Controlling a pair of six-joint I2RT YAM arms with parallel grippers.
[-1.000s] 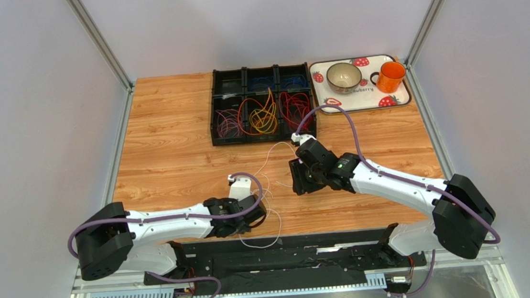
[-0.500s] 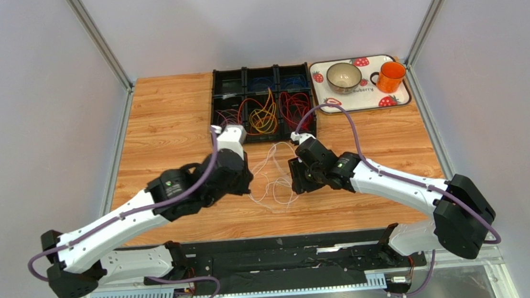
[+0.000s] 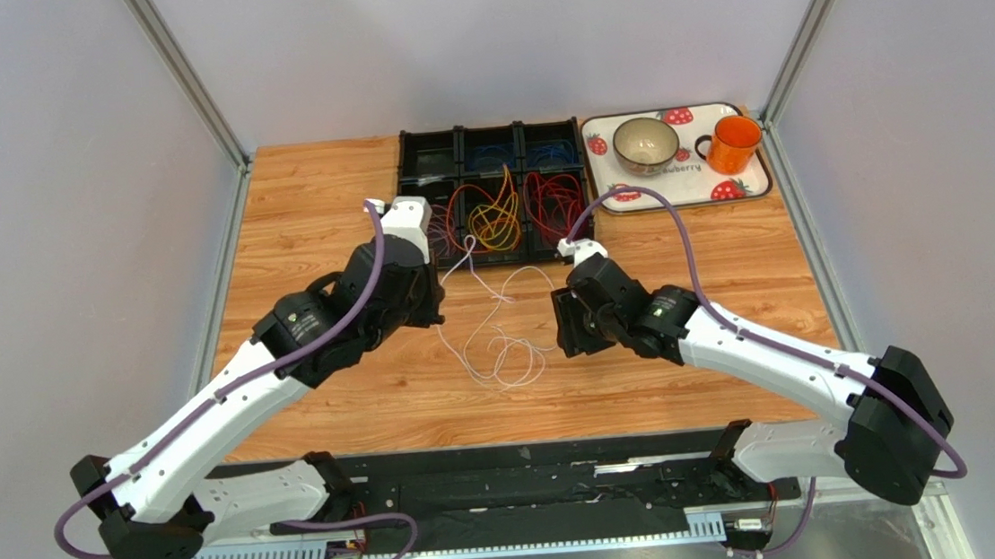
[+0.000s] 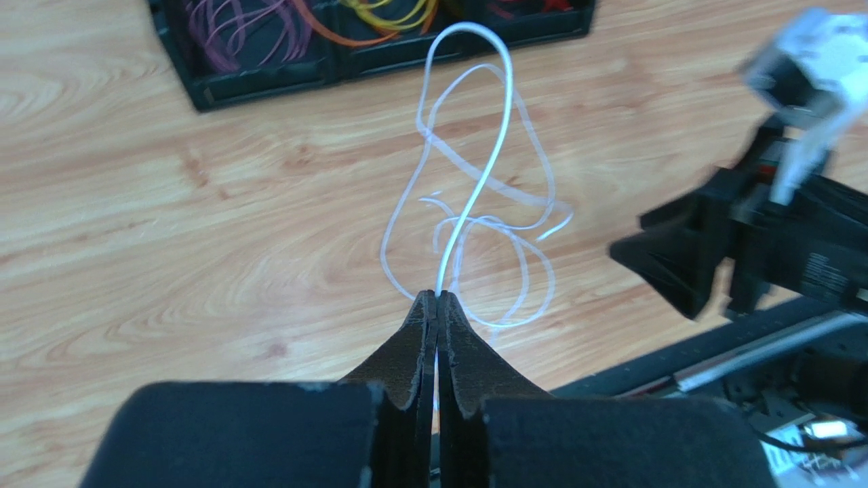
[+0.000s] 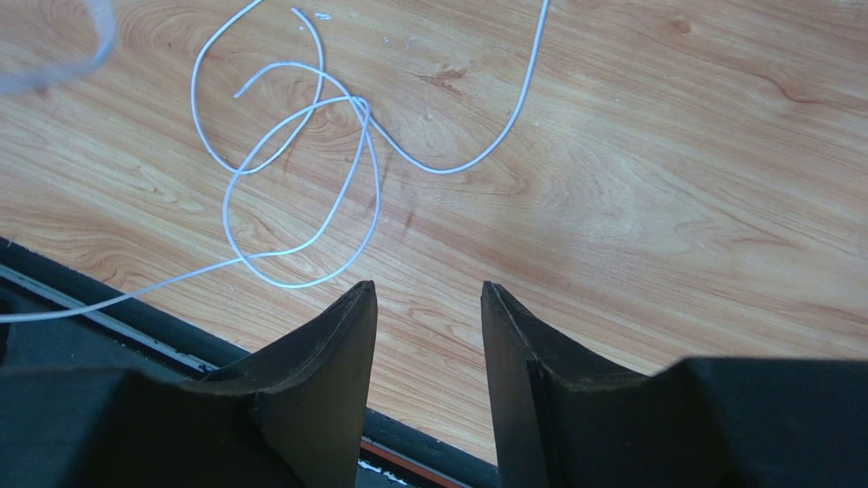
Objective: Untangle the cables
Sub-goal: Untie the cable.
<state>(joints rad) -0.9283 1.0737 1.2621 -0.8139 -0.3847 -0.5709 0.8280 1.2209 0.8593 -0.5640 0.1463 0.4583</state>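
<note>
A thin white cable (image 3: 510, 353) lies in tangled loops on the wooden table between my arms. My left gripper (image 3: 442, 274) is shut on one strand of it just in front of the black bin (image 3: 405, 240). In the left wrist view the strand rises from the closed tips (image 4: 437, 297) into loops (image 4: 479, 193). My right gripper (image 3: 562, 328) is open and low beside the loops, with nothing between its fingers (image 5: 428, 287); the white cable (image 5: 306, 153) lies ahead of it, apart. More cables sit in the bin: purple (image 3: 429, 232), orange and yellow (image 3: 491, 219), red (image 3: 553, 204).
A strawberry-print tray (image 3: 745, 184) at the back right carries a bowl (image 3: 647, 145) and an orange mug (image 3: 732, 144). A black rail (image 3: 520, 474) runs along the table's near edge, just behind the right gripper.
My left arm has swung from the near edge up toward the bin, drawing the white cable with it. The right gripper has shifted slightly right and farther back.
</note>
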